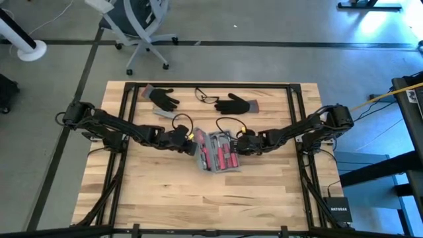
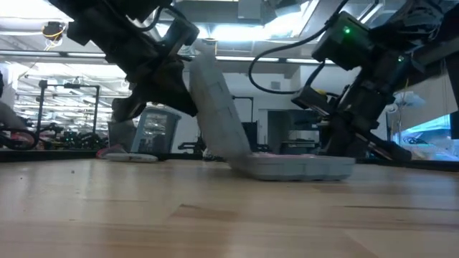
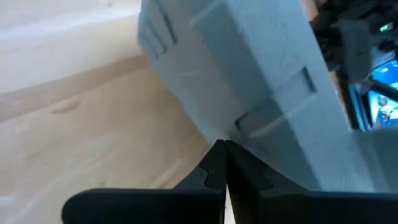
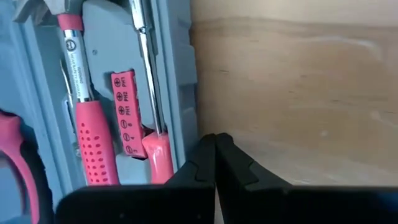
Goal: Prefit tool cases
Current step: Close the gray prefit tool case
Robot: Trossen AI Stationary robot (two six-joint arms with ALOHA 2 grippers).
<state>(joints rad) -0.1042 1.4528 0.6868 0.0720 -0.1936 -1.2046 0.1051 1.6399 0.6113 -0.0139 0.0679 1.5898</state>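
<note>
Both grippers closed at an open tool case mid-desk.

The left gripper [image 1: 187, 140], fingers pressed together, sits against the raised lid [image 2: 215, 107] of the grey-blue tool case [image 1: 218, 151], which stands tilted up off the desk [image 1: 264, 192]. The right gripper [image 1: 239, 142], also pinched shut on nothing, rests at the opposite edge of the flat half, where red-handled tools [image 4: 93, 137] lie in their slots. Behind the case, two black gloves [image 1: 165, 99] flank a pair of glasses [image 1: 206, 97].
</note>
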